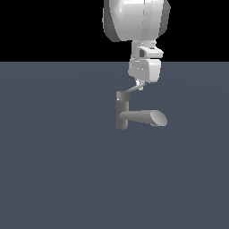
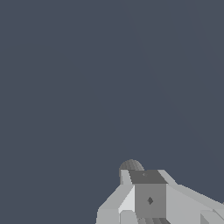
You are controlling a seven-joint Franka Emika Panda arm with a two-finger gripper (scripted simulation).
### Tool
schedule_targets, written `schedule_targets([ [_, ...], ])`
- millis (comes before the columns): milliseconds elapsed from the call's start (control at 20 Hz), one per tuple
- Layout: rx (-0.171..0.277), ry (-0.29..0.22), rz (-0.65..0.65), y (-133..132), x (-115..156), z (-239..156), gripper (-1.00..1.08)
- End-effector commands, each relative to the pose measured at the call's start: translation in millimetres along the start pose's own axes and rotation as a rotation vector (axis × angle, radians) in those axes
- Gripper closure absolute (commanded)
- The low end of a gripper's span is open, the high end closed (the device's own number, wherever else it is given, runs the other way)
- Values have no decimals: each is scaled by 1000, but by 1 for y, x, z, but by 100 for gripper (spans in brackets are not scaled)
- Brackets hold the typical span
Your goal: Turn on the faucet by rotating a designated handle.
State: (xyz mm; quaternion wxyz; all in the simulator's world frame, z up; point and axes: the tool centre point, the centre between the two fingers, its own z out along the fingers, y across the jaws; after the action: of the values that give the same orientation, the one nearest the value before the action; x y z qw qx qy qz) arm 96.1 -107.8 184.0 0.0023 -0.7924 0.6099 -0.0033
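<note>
The faucet (image 1: 120,114) is a small grey upright post on the flat floor. Its thick spout (image 1: 143,117) points to the exterior view's right and ends in a slanted oval tip. The handle (image 1: 129,91), a thin light-grey lever, slants up from the top cap toward the exterior view's right. My gripper (image 1: 140,85) hangs straight down with its fingers close together, shut, and its tips touching the handle's outer end. In the wrist view the gripper (image 2: 142,188) hides most of the faucet. Only a rounded grey part (image 2: 130,165) shows behind the fingers.
The flat blue-grey floor (image 1: 53,170) spreads all around the faucet. A black background lies beyond its far edge. The arm's white wrist body (image 1: 136,20) hangs above the faucet.
</note>
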Motion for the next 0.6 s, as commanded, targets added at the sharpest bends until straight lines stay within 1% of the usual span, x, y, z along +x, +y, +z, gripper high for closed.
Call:
schedule_targets([
  [0, -8, -2, 4, 11, 2, 2, 108],
  [550, -8, -2, 4, 45, 5, 2, 108],
])
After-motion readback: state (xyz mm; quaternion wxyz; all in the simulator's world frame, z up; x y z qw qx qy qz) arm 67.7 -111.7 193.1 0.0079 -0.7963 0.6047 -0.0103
